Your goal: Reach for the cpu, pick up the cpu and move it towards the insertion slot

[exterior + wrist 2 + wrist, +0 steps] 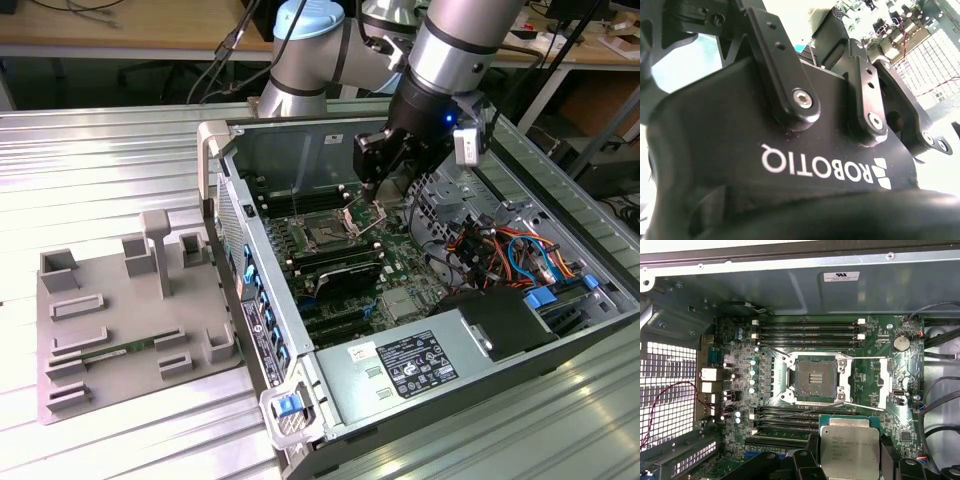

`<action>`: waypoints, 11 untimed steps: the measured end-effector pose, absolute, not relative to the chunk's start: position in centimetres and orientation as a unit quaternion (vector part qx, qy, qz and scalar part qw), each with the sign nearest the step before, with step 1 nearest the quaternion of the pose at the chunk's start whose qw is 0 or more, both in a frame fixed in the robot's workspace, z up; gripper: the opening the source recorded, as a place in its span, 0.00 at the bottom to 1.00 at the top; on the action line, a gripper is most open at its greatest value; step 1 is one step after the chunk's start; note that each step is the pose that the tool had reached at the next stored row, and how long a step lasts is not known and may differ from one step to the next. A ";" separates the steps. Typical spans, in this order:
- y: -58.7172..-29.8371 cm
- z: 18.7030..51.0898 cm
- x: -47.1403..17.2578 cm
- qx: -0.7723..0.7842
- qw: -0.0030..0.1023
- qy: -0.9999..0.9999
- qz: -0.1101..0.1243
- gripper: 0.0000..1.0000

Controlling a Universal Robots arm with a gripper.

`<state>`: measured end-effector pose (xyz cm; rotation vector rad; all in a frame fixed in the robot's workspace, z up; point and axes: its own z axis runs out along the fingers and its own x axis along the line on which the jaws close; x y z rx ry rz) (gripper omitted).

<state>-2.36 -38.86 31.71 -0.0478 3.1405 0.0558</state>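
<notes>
The cpu, a thin square chip with a pale metal top, sits between my gripper's dark fingers in the first wrist view. My gripper is shut on it, holding it above the motherboard. The insertion slot lies a short way ahead of the chip, its dark centre uncovered inside the silver bracket, with thin levers beside it. In the exterior view my gripper hangs inside the open computer case, just to the exterior view's right of the insertion slot. The second wrist view looks along the black gripper housing.
Long black memory slots flank the socket on both sides. A grey power supply and orange and blue cables occupy the case at the exterior view's right. A grey fixture block rests on the ribbed metal table outside the case wall.
</notes>
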 end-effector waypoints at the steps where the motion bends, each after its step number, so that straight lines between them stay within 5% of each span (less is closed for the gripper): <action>1: -38.8 31.7 -2.3 -0.015 0.000 1.000 0.018 0.55; 11: -37.9 31.6 -2.0 -0.015 0.000 1.000 0.018 0.55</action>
